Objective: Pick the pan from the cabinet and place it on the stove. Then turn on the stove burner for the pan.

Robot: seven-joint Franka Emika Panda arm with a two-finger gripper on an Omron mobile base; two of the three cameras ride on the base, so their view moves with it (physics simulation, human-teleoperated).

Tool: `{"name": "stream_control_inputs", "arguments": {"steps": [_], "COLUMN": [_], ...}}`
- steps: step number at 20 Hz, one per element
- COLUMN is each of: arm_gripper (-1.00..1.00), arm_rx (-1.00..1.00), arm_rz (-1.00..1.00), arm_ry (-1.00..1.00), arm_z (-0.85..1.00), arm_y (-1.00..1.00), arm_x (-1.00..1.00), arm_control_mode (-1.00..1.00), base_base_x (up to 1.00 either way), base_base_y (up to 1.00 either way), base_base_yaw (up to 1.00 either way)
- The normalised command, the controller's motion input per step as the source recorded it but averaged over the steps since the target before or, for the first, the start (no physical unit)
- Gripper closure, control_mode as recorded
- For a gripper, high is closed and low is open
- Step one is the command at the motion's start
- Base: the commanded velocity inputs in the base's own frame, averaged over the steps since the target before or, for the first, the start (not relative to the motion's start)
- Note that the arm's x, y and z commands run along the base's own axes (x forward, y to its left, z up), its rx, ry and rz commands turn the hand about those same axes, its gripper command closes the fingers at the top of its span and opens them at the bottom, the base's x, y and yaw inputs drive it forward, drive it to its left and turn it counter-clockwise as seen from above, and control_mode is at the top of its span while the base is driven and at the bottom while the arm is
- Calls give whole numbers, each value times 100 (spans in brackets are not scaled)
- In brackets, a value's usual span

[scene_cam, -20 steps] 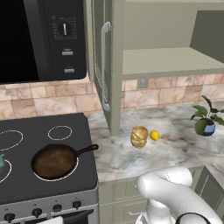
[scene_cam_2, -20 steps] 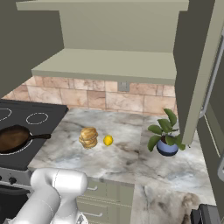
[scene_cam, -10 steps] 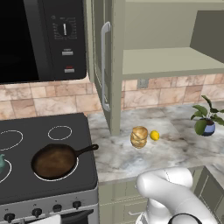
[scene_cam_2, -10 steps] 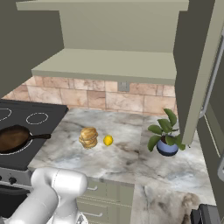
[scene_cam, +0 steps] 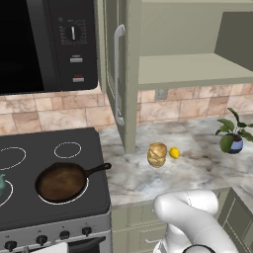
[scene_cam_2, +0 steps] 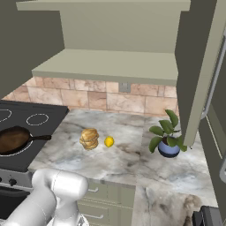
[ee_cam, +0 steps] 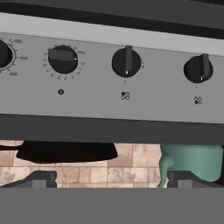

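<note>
Counting: one pan (scene_cam: pixel 62 181) on the stove (scene_cam: pixel 44 148), sitting on the front ring (scene_cam: pixel 84 190), handle pointing right toward the counter. One teal kettle (scene_cam: pixel 2 182) at the stove's left edge. Four knobs in the hand view (ee_cam: pixel 126 62), one of them (ee_cam: pixel 62 59) turned sideways, two upright. One round brown food item (scene_cam: pixel 157 154) and one lemon (scene_cam: pixel 175 153) right of the stove, touching or nearly so. One potted plant (scene_cam_2: pixel 167 136) farther right. Marble counter (scene_cam: pixel 197 168), tan stone tile backsplash, microwave (scene_cam: pixel 47 44) above the stove, wall cabinet (scene_cam: pixel 188 69) open with bare shelf. Fingers (ee_cam: pixel 41 178) spread wide, holding nothing, facing the knob strip. Only the arm has shifted since the earlier frames.
</note>
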Motion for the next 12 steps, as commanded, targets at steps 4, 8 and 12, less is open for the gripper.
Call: {"name": "stream_control_inputs", "arguments": {"steps": [4,8,12], "arm_gripper": [-100,-100,-100], "arm_rx": [0,0,0], "arm_rz": [0,0,0], "arm_ry": [0,0,0], "arm_z": [-26,-28,-24], "arm_y": [11,10,11], "arm_x": [16,15,15], "arm_control_mode": [-100,-100,-100], "base_base_x": [0,0,0], "base_base_y": [0,0,0], "base_base_yaw": [0,0,0]}}
